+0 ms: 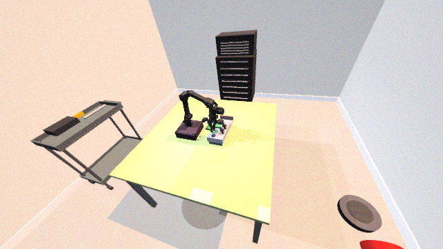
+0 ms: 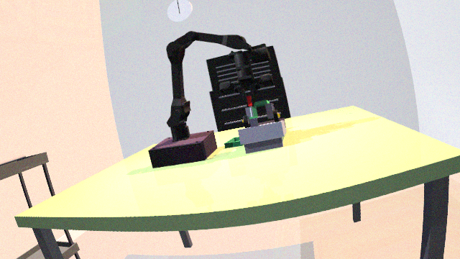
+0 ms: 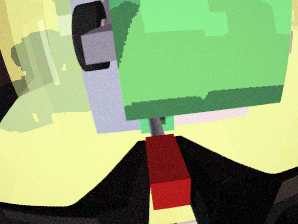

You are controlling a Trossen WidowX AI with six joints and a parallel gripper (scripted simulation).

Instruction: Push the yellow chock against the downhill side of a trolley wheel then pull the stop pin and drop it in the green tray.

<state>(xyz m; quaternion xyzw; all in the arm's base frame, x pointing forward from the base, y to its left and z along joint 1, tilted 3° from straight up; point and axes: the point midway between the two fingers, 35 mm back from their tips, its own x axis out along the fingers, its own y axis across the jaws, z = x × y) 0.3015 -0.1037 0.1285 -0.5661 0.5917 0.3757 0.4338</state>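
Note:
My gripper (image 3: pixel 160 146) (image 2: pixel 249 94) is shut on the stop pin's red head (image 3: pixel 170 167) (image 2: pixel 249 101) (image 1: pixel 212 127). The grey shaft (image 3: pixel 156 126) shows beyond the head, near the trolley's green body; whether its far end is clear of the ramp's hole is hidden. The trolley (image 3: pixel 200 65) (image 2: pixel 264 103) stands on the pale ramp (image 3: pixel 107 107) (image 2: pixel 260 134) (image 1: pixel 215 140), with one black wheel (image 3: pixel 78 37) showing at its side. I cannot make out the yellow chock; small yellow spots show at the wheels. The green tray (image 2: pixel 231 143) lies beside the ramp, on the arm base's side.
The arm's dark base box (image 1: pixel 188 130) (image 2: pixel 183 151) stands left of the ramp on the yellow table (image 1: pixel 194 166) (image 2: pixel 305 180). A grey cart (image 1: pixel 114 155) stands left of the table. A black drawer cabinet (image 1: pixel 236 69) stands behind.

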